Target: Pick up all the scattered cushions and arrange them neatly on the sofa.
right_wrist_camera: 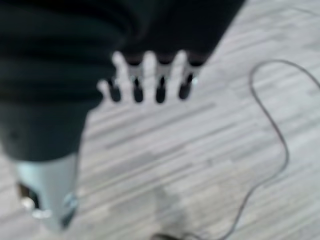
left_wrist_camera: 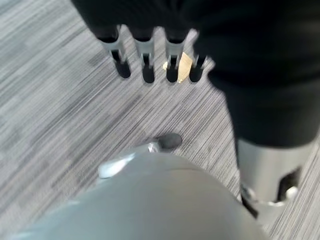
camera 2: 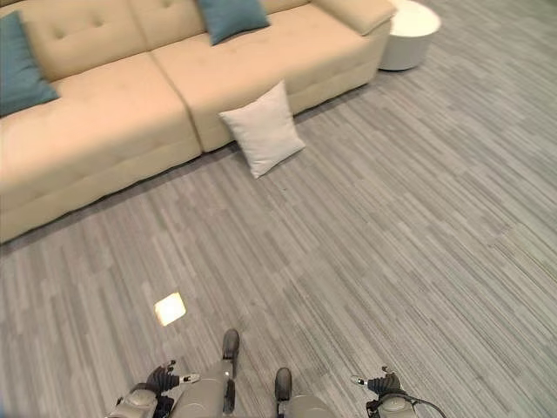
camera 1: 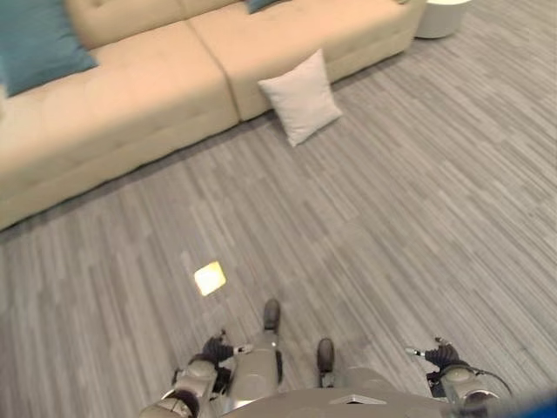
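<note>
A white cushion (camera 1: 301,96) stands on the grey floor, leaning against the front of the beige sofa (camera 1: 148,96). One teal cushion (camera 1: 39,39) rests on the sofa's left seat, and another teal cushion (camera 2: 231,17) leans on the backrest further right. My left hand (camera 1: 213,350) hangs low at the bottom left, far from the white cushion. My right hand (camera 1: 442,353) hangs at the bottom right. In the wrist views the fingers (left_wrist_camera: 145,60) of the left hand and the fingers (right_wrist_camera: 150,80) of the right hand are straight and hold nothing.
A round white side table (camera 2: 409,30) stands by the sofa's right end. A bright patch of light (camera 1: 210,278) lies on the floor ahead of me. Wide grey plank floor (camera 1: 392,218) stretches between me and the sofa.
</note>
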